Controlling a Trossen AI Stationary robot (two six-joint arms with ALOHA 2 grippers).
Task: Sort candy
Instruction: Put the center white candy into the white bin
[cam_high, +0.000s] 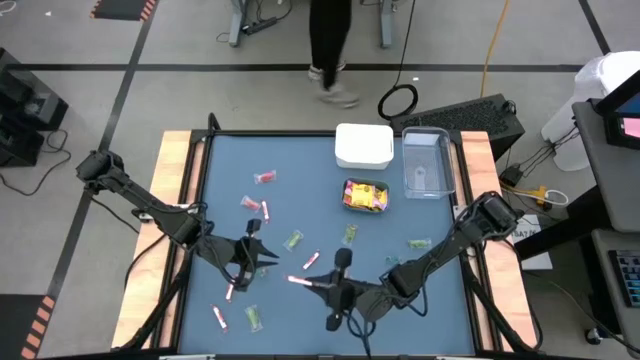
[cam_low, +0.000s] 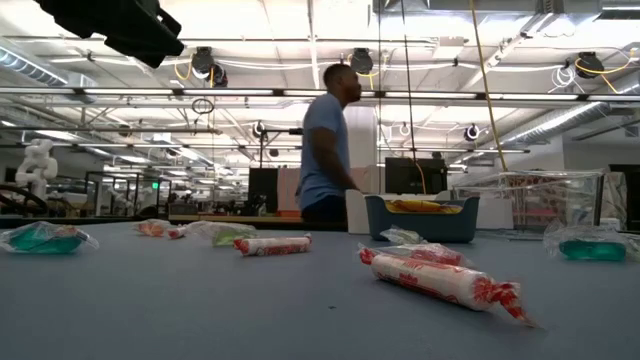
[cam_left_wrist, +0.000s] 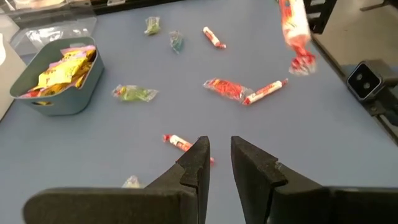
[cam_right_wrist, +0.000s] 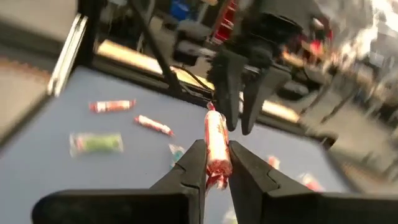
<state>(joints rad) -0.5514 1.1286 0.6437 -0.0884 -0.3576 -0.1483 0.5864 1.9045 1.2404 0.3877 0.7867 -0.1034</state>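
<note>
Candy lies scattered on the blue table (cam_high: 300, 210): pink-white sticks (cam_low: 440, 278), green pieces (cam_left_wrist: 134, 93) and red pieces (cam_left_wrist: 225, 88). My right gripper (cam_right_wrist: 217, 147), above the table's near middle (cam_high: 312, 283), is shut on one pink-white stick (cam_right_wrist: 215, 140). That stick also shows in mid-air in the left wrist view (cam_left_wrist: 293, 28). My left gripper (cam_left_wrist: 219, 144) hovers to its left (cam_high: 258, 250), its fingers a narrow gap apart with nothing between them. It faces the stick's far end (cam_right_wrist: 242, 93). My right gripper pinches the pink-white stick between its two fingers, one on each side of the stick's near half (cam_right_wrist: 217, 160). The stick's far end (cam_right_wrist: 212, 118) reaches past the fingertips. The stick is lifted clear of the table, roughly level.
A teal container (cam_high: 366, 196) with yellow packets stands at the far middle, with a white box (cam_high: 363, 145) and a clear container (cam_high: 425, 162) behind it. A person walks beyond the table's far edge (cam_low: 325, 150).
</note>
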